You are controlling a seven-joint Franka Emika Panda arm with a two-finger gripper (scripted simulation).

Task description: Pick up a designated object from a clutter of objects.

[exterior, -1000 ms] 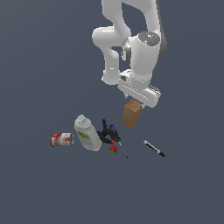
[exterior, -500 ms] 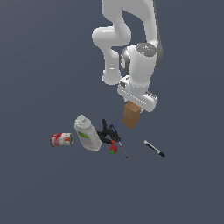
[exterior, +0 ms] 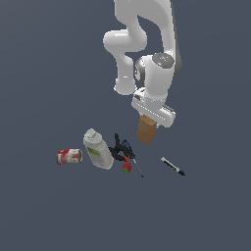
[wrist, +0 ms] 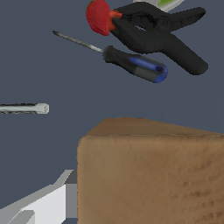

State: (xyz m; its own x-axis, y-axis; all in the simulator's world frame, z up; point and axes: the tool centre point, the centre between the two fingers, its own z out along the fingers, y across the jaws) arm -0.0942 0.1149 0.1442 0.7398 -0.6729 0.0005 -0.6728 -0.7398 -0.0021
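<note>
The tan-brown block (exterior: 146,133) stands upright on the dark floor, to the exterior view's right of the clutter. My gripper (exterior: 149,120) is straight over it, its fingers down around the block's top. In the wrist view the block (wrist: 148,175) fills the lower right of the frame, and one white finger (wrist: 52,201) lies against its side. The other finger is hidden. The gripper looks shut on the block, which still seems to rest on the floor.
A red-and-white can (exterior: 68,156) and a white bottle (exterior: 98,149) lie to the exterior view's left. A black clamp (exterior: 117,149), a small red item (exterior: 126,167) and a screwdriver (exterior: 136,165) lie beside the block. A black-and-white marker (exterior: 172,166) lies to the exterior view's right.
The gripper has come down lower over the block and the wrist has turned. The block and the clutter have not moved.
</note>
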